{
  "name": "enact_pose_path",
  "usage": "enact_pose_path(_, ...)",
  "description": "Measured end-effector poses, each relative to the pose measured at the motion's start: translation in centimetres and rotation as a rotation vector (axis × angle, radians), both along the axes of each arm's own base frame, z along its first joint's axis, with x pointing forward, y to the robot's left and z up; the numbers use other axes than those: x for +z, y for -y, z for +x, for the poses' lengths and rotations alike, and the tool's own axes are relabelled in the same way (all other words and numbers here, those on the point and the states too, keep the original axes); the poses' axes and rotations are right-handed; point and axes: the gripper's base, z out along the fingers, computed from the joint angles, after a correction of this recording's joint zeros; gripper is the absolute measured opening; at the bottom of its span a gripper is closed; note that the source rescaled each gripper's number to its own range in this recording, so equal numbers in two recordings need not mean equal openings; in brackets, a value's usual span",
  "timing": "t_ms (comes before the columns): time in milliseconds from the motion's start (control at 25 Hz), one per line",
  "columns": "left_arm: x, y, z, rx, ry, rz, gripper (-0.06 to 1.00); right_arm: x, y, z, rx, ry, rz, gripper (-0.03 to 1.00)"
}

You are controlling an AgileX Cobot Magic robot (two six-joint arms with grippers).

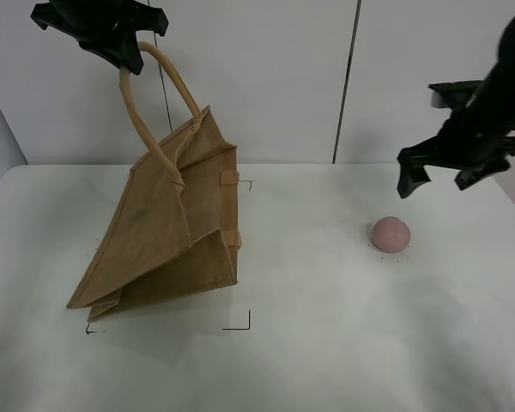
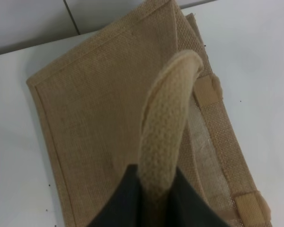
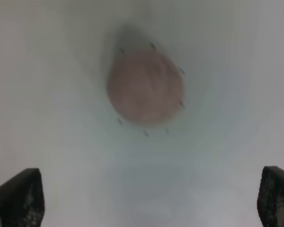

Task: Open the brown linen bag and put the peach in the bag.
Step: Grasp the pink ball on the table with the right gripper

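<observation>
Hanging tilted by one loop handle (image 1: 159, 81), the brown linen bag (image 1: 167, 232) is being held up by the left gripper (image 1: 127, 58), whose jaws are being pressed together on that handle. Its bottom edge is being supported by the table (image 1: 326, 343). The peach (image 1: 390, 233) is being observed lying on the table, well apart from the bag, beneath the right gripper (image 1: 434, 184), whose jaws are being held wide apart, touching nothing.
</observation>
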Motion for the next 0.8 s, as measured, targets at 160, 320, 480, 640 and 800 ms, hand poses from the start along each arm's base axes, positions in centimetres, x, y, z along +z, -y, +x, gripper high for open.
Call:
enact_pose_path(160, 0.0, 0.0, 0.0, 0.0, 0.0, 0.0, 0.0, -2.7, -1.8, 3.2, 0.035, -0.011, -0.001, 1.0)
enact_pose_path(320, 0.0, 0.0, 0.0, 0.0, 0.0, 0.0, 0.0, -5.4, -2.1, 5.0, 0.031, -0.04, -0.014, 1.0)
enact_pose_path(480, 0.0, 0.0, 0.0, 0.0, 0.0, 0.0, 0.0, -7.6, -1.8, 5.4, 0.008, -0.087, -0.037, 1.0)
enact_pose_path(640, 0.0, 0.0, 0.0, 0.0, 0.0, 0.0, 0.0, -9.0, -1.8, 5.7, 0.0, -0.114, -0.042, 1.0)
enact_pose_path(800, 0.0, 0.0, 0.0, 0.0, 0.0, 0.0, 0.0, -9.4, -1.7, 6.0, -0.011, -0.097, -0.056, 1.0)
